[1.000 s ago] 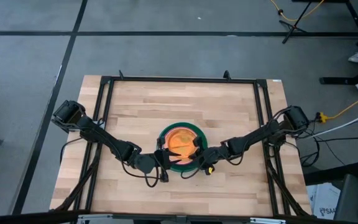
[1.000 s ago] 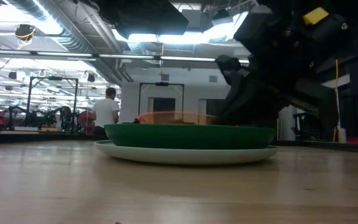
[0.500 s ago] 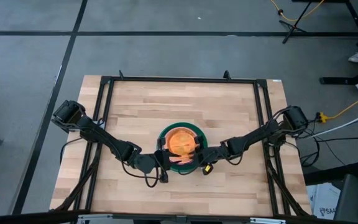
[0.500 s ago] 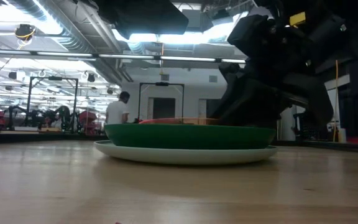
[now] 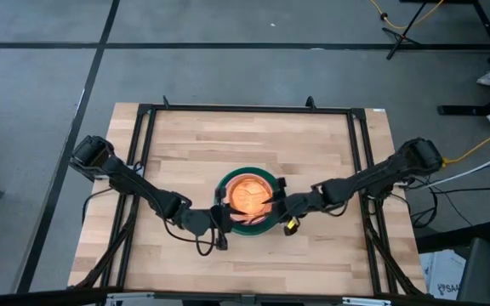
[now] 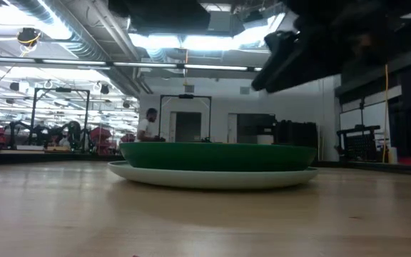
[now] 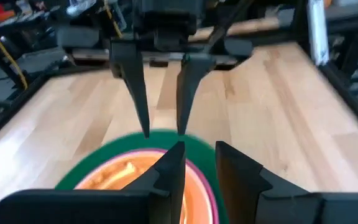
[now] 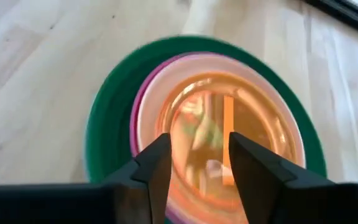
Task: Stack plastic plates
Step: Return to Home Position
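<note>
One stack of round plastic plates (image 5: 247,197) stands at the middle of the wooden worktop (image 5: 313,144). No plate lies apart from it in the high view, so the stacking itself is judged complete and the step in hand is the arms' retreat to their rest poses.

**Tiers that can be counted: five.**
- A small translucent orange plate (image 8: 260,137) sits on top.
- Around it shows the rim of a cream-pink plate (image 8: 146,118).
- Next comes a thin magenta plate (image 8: 133,127) edge.
- Below is a large dark green plate (image 6: 218,155).
- In the low view a pale blue-white plate (image 6: 212,178) lies beneath everything, flat on the wood.
- Greenish patches show through the orange, suggesting further small plates under it. How many there are, and what colour, cannot be told.

**Arms: two, each with one tool.**
- The left tool (image 7: 199,146) sits at the stack's left side, its fingers apart with nothing between them.
- The right tool (image 8: 199,137) hovers over the stack's right part, its fingers likewise apart and empty above the orange plate.
- Neither appears to touch a plate.

**Next move.** In judgement, each tool should rise clear of the raised rims before drawing outward, so that no finger catches an edge and shifts the nested tiers.
</note>
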